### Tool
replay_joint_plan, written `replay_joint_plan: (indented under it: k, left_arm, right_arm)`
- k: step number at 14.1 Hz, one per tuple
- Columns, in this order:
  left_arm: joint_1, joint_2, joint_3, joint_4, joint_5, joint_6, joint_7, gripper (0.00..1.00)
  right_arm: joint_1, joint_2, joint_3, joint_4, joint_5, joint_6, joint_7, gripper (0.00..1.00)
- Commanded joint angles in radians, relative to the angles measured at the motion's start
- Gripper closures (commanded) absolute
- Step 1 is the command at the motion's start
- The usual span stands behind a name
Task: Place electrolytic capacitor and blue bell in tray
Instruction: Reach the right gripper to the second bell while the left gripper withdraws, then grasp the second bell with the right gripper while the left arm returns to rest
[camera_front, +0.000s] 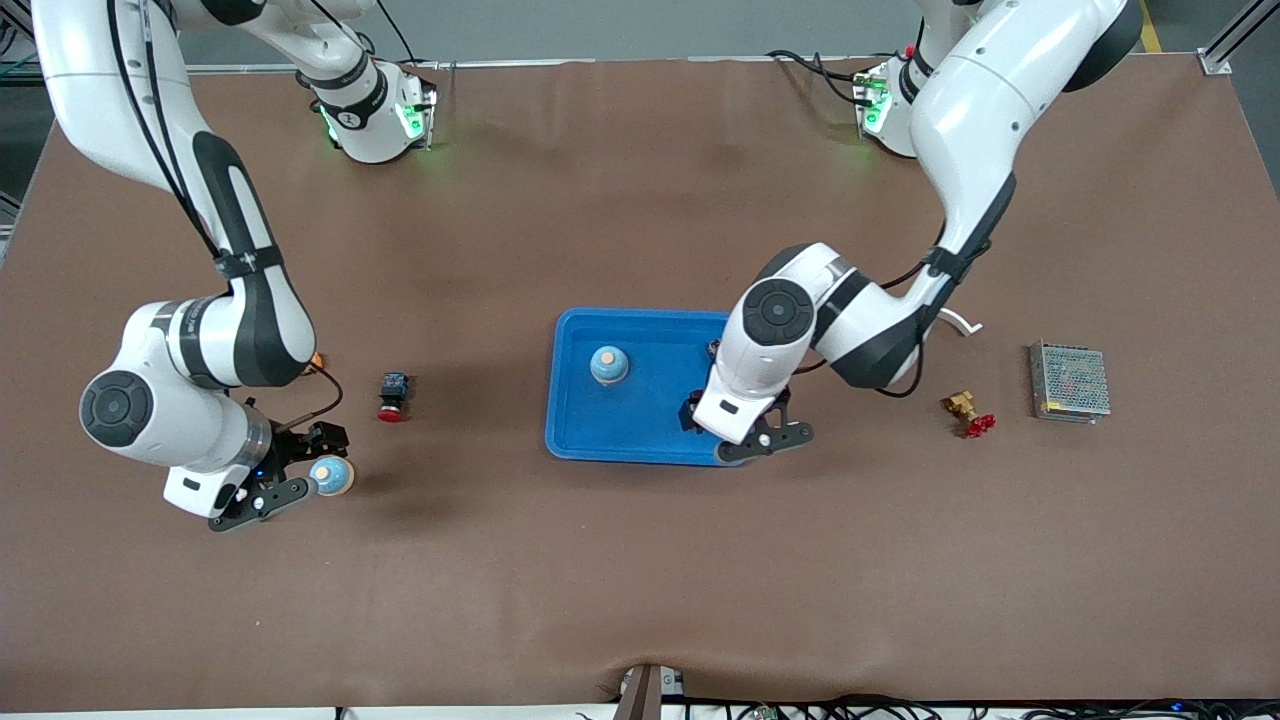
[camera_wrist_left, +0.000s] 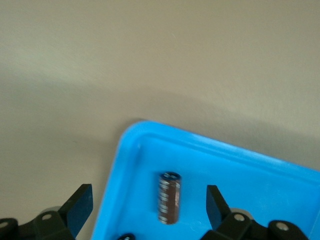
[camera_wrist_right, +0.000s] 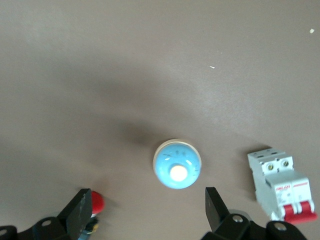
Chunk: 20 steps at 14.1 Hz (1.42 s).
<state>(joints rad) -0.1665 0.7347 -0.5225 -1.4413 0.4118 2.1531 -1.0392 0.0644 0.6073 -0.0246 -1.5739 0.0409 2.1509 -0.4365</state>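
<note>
The bright-blue tray (camera_front: 640, 425) lies mid-table. A blue bell (camera_front: 609, 365) stands in it. My left gripper (camera_front: 745, 428) hangs open over the tray's corner toward the left arm's end. In the left wrist view, the brown electrolytic capacitor (camera_wrist_left: 169, 197) shows inside the tray (camera_wrist_left: 250, 185), between the open fingers of my left gripper (camera_wrist_left: 150, 205) and touching neither. A second blue bell (camera_front: 331, 476) stands on the table toward the right arm's end. My right gripper (camera_front: 312, 468) is open and empty just above it. In the right wrist view that bell (camera_wrist_right: 177, 163) shows ahead of my right gripper (camera_wrist_right: 145, 205).
A red-capped push button (camera_front: 393, 397) lies between the second bell and the tray, also showing in the right wrist view (camera_wrist_right: 96, 202). A white circuit breaker (camera_wrist_right: 280, 185) lies near that bell. A brass valve (camera_front: 968, 412) and a metal mesh box (camera_front: 1070, 381) lie toward the left arm's end.
</note>
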Motion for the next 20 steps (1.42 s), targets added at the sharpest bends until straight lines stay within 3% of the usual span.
replay_joint_plan:
  k: [1,9,16,20]
  left_arm:
    - [0.024,-0.055,-0.010,0.016,-0.022,-0.067,0.025,0.00]
    - [0.157,-0.195,-0.011,0.018,-0.070,-0.180,0.179,0.00]
    - [0.315,-0.323,-0.011,0.018,-0.129,-0.341,0.419,0.00]
    - [0.380,-0.406,-0.011,0.016,-0.131,-0.435,0.452,0.00]
  right_arm:
    - [-0.034,0.034,0.020,0.025,0.002,0.009,-0.105,0.00]
    - [-0.038,0.104,0.022,0.022,0.008,0.131,-0.206,0.00]
    - [-0.043,0.114,0.023,-0.005,0.008,0.145,-0.251,0.00]
    - [-0.044,0.120,0.023,-0.043,0.008,0.196,-0.278,0.00]
